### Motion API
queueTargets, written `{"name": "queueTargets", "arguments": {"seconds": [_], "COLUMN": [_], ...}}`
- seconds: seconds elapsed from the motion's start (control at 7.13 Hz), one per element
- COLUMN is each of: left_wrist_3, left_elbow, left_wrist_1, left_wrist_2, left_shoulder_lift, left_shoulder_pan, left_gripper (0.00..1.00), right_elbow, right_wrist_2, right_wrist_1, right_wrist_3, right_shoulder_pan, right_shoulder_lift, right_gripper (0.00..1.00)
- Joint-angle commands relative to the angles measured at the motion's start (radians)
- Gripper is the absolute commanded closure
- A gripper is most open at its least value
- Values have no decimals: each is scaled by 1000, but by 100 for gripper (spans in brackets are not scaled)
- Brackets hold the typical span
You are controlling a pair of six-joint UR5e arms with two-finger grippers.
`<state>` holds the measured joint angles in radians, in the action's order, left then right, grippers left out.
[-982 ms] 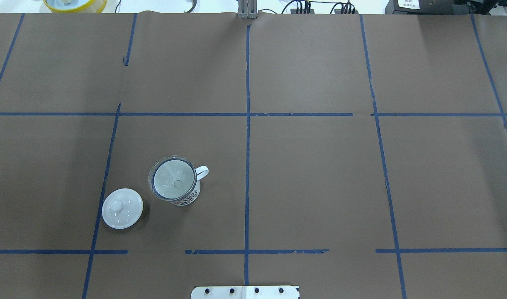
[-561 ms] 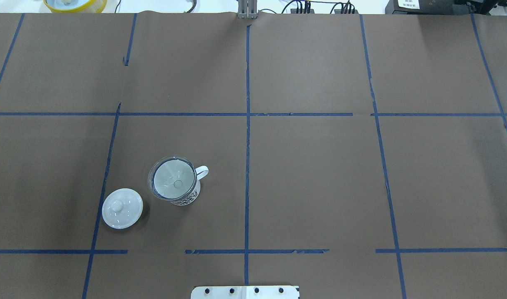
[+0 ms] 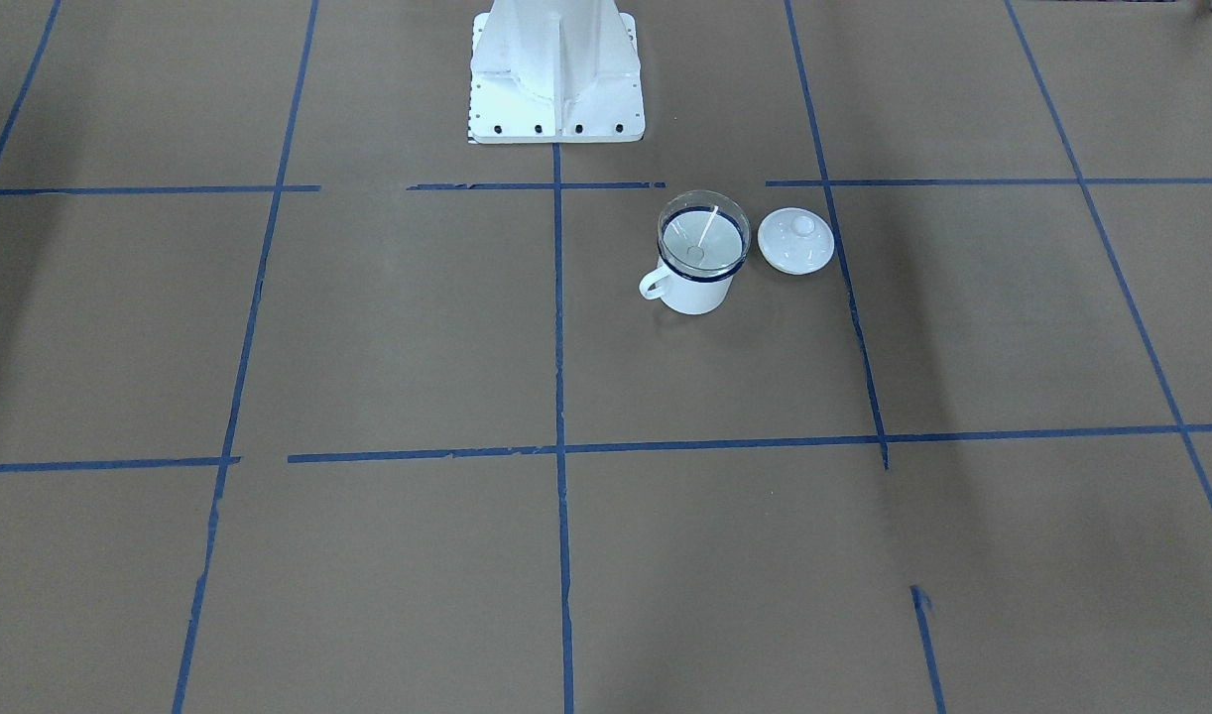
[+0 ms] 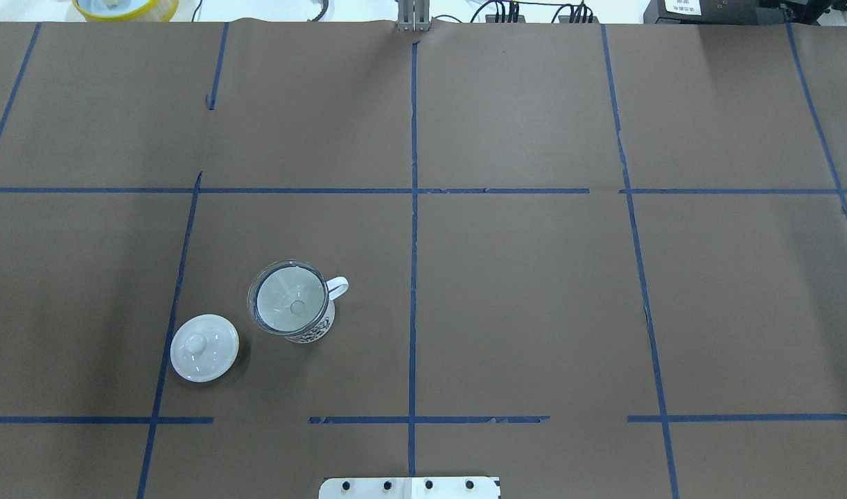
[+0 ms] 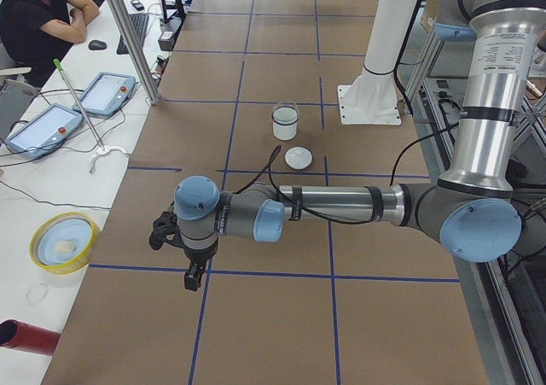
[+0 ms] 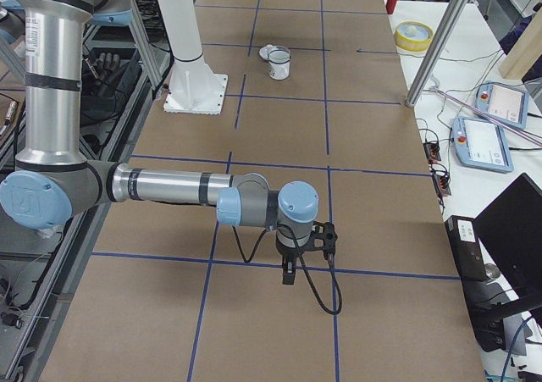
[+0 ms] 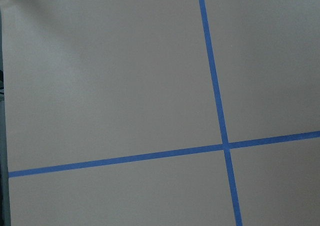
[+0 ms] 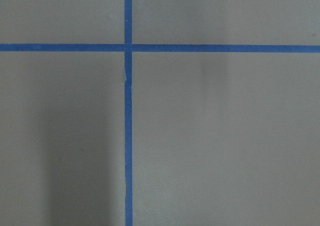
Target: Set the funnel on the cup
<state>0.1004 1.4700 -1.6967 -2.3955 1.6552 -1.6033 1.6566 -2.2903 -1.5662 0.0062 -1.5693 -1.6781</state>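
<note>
The clear funnel (image 4: 288,305) sits mouth up in the white mug (image 4: 314,331), its rim resting on the mug's dark blue rim, spout down inside. Both show in the front view too, funnel (image 3: 702,236) on mug (image 3: 698,290), whose handle points to that view's left. My left gripper (image 5: 194,276) hangs over bare table far from the mug, seen only in the left side view; I cannot tell if it is open or shut. My right gripper (image 6: 290,272) is likewise far off, seen only in the right side view; I cannot tell its state.
A round white knobbed lid (image 4: 204,347) lies on the table just beside the mug. The robot's white base (image 3: 556,69) stands at the near edge. A yellow bowl (image 4: 125,7) sits past the far edge. Both wrist views show only brown paper and blue tape lines.
</note>
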Motion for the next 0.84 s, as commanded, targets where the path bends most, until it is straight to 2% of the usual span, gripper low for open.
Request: {"name": "queueTargets", "arguments": {"seconds": [0.0,0.28,0.56,0.7], "left_wrist_3": [4,4,5,16], "left_elbow": [6,139,136,139], "left_wrist_1": [35,35,49,99], "left_wrist_2": [-19,71,72,75], "left_shoulder_lift": [-21,-113,-110,-107], "left_shoulder_pan": [51,49,45,30], "left_gripper": [0,0,0,0], "right_elbow": [0,0,0,0], "right_wrist_2": [0,0,0,0], "right_wrist_1": [0,0,0,0], "right_wrist_3": [0,0,0,0], "right_shoulder_pan": [0,0,0,0], "right_shoulder_lift": [0,0,0,0], "right_gripper": [0,0,0,0]}}
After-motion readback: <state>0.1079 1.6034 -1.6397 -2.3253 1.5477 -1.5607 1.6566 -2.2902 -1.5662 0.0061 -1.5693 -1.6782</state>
